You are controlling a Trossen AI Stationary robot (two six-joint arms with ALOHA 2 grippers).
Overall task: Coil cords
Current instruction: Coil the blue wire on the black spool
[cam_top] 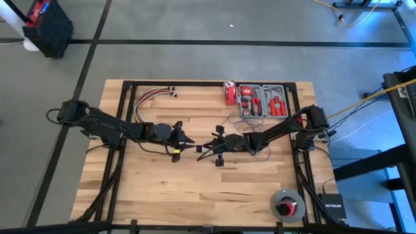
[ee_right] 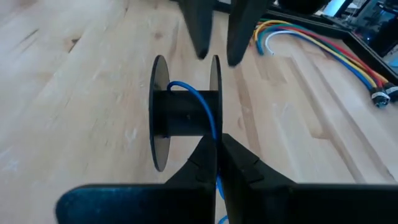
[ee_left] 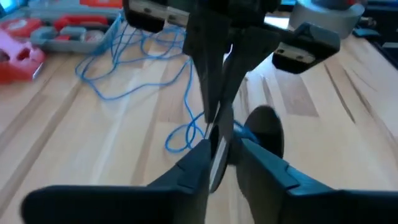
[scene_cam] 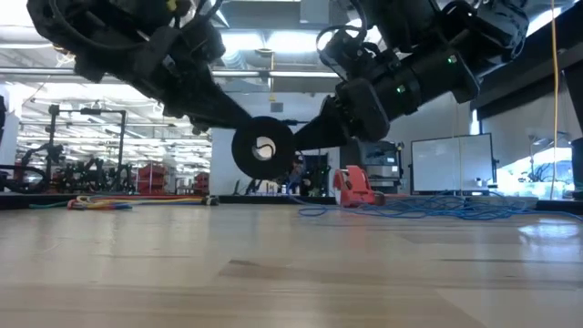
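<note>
Right gripper (ee_right: 216, 163) is clenched on the rim of one of the spool's flanges, with the thin blue strand running past its fingers. Only a turn or so sits on the spool's core, and the rest lies in loose loops on the table (ee_right: 74, 74) by the tool case (cam_top: 263, 101). Left gripper (ee_right: 217, 43) stands at the far side of the spool with its fingers apart, and I cannot tell whether they touch the flanges at all. That is the main risk: the low view shows the spool raised off the table, so with only the right gripper's pinch holding it up it could drop or swing, pulling the turn off the core. A hard tug could also slip the cord from the pinch, and the slack may snag on the case.
</note>
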